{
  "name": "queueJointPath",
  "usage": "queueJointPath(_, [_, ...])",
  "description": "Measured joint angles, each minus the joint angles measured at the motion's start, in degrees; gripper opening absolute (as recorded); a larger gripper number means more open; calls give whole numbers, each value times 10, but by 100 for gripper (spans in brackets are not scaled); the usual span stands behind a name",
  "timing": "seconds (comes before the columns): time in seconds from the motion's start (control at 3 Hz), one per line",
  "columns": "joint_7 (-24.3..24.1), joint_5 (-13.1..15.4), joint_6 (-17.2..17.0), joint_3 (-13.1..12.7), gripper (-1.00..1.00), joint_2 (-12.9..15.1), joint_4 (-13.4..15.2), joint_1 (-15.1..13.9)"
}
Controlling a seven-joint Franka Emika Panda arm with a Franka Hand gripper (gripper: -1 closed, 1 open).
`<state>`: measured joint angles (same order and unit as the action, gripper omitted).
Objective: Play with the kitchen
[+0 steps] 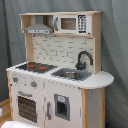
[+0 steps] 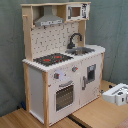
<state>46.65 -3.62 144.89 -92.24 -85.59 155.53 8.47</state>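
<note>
A dull grey-green curtain (image 1: 115, 55) hangs in soft folds across the whole backdrop in both exterior views (image 2: 112, 25), lit evenly with no hard shadows. In the second exterior view, light wooden tabletops (image 2: 97, 112) fill the bottom of the scene, with a dark seam running between two of the slabs, and a small white and grey device (image 2: 117, 94) sits at the right edge. In the first exterior view, a strip of pale wood (image 1: 4, 110) shows at the lower left corner, against the curtain.
</note>
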Motion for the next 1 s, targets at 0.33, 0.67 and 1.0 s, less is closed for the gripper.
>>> queueJointPath(0.33, [-19,-1,14,3,100,-5,-17,-54])
queueJointPath(0.67, [-19,-1,38,3,100,-4,-41,-101])
queueJointPath(1.0, [-17,-1,60,3,100,-4,-71,-150])
